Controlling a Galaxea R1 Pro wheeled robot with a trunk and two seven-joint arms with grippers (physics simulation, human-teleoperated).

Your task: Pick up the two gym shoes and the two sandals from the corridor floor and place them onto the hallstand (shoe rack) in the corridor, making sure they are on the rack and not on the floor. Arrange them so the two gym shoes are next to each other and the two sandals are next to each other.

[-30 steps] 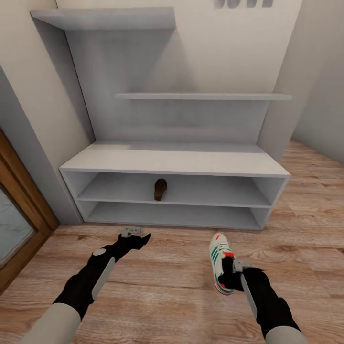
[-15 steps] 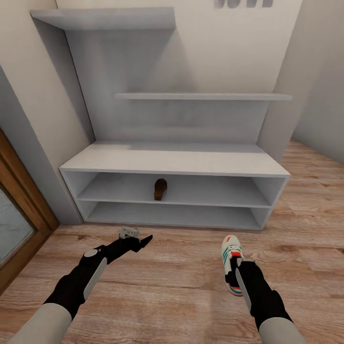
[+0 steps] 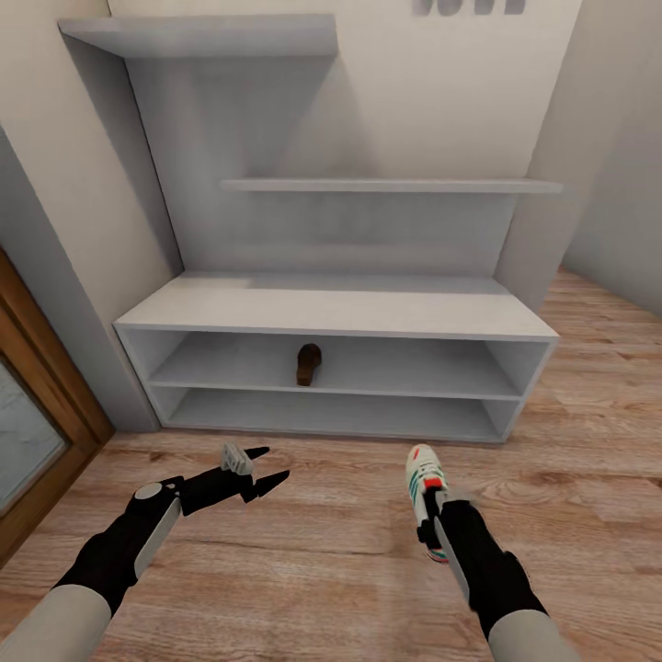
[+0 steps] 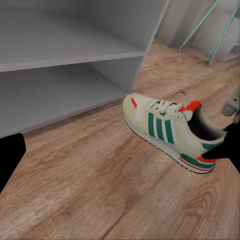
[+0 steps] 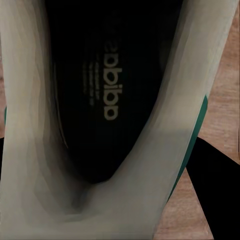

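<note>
Shifted back leftward since half a second ago, gym shoe gripped at the heel by right gripper, over warm wood corridor floor, grey hallstand ahead, one brown sandal in its upper cubby, left gripper spread wide, empty.

"adidas" wordmark printed on dark insole inside gym shoe.
</note>
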